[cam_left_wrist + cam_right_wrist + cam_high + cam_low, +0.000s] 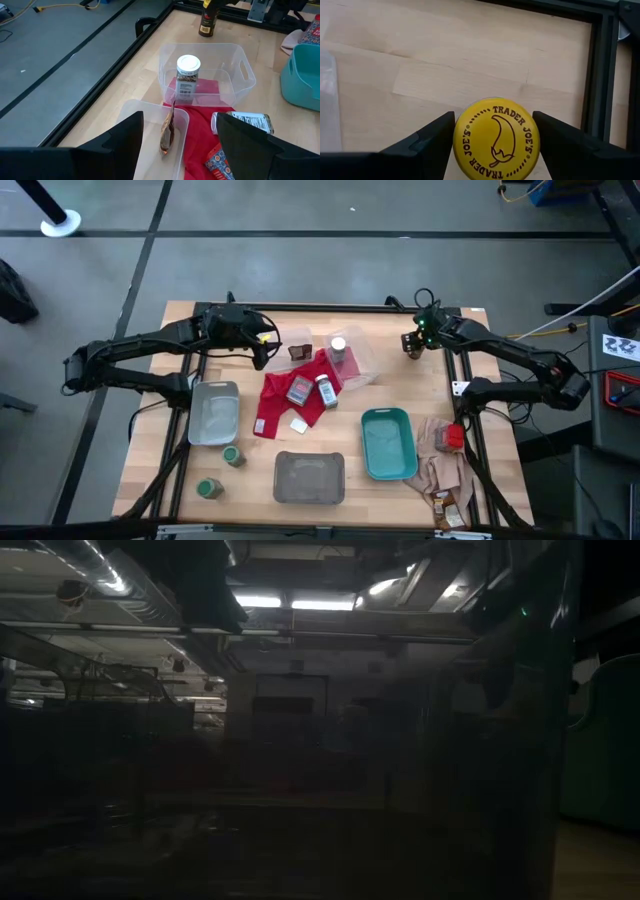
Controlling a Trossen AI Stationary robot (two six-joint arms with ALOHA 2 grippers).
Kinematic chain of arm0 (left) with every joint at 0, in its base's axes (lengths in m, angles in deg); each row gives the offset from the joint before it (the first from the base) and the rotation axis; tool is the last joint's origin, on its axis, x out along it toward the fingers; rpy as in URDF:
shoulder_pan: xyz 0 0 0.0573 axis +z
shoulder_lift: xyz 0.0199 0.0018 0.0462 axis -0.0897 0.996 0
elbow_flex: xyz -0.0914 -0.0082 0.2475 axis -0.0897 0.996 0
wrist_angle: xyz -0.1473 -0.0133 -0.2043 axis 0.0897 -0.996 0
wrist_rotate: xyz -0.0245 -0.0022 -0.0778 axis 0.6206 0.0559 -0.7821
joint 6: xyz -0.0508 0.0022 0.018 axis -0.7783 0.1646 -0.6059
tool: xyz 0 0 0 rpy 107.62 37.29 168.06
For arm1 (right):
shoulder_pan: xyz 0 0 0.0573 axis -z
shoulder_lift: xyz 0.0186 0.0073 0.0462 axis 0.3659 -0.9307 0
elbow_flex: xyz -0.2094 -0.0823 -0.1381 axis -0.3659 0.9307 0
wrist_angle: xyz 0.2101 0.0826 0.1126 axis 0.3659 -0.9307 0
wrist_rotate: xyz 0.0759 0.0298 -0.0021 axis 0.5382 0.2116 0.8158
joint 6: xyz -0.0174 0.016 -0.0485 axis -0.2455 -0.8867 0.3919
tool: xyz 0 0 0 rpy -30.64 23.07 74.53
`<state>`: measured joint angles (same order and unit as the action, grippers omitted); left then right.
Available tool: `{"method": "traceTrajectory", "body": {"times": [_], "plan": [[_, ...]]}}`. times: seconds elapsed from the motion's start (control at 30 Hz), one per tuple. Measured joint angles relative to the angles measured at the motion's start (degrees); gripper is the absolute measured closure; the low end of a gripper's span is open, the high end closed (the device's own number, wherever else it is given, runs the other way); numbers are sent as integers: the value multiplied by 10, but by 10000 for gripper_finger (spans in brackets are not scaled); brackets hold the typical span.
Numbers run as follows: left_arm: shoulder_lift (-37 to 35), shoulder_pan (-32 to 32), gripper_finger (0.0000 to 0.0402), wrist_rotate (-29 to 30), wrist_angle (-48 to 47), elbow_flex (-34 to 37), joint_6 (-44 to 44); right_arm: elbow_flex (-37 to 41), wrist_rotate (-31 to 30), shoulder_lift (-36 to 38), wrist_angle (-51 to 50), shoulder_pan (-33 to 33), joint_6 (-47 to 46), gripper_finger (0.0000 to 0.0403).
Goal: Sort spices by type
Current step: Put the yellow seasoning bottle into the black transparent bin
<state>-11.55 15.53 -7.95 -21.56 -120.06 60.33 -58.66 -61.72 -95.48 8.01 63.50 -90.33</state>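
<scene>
Place: lab or workshop
Signs: grey taped floor [300, 210], framed tabletop [390, 330], ceiling ducts [90, 565], strip lights [300, 603], loose cables [525, 190]

"TRADER JOE'S" ringed twice on yellow jar lid [496, 138]; other labels unreadable.

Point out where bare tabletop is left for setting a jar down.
Bare wood lies between the red cloth and teal tray, and at the far right between the clear tray and right gripper. Crowded: the red cloth, the beige cloth, and the near-left corner by the green-lidded jars.
</scene>
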Motion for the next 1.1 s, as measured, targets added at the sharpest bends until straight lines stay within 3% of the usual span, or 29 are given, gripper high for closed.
{"method": "traceTrajectory", "body": {"times": [0.53, 1.1], "plan": [[0, 0, 167, 0, 0, 0, 0, 3, 33, -6, -22, 0, 10, 139], [0, 0, 167, 0, 0, 0, 0, 3, 28, -80, -29, 0, 12, 139]]}}
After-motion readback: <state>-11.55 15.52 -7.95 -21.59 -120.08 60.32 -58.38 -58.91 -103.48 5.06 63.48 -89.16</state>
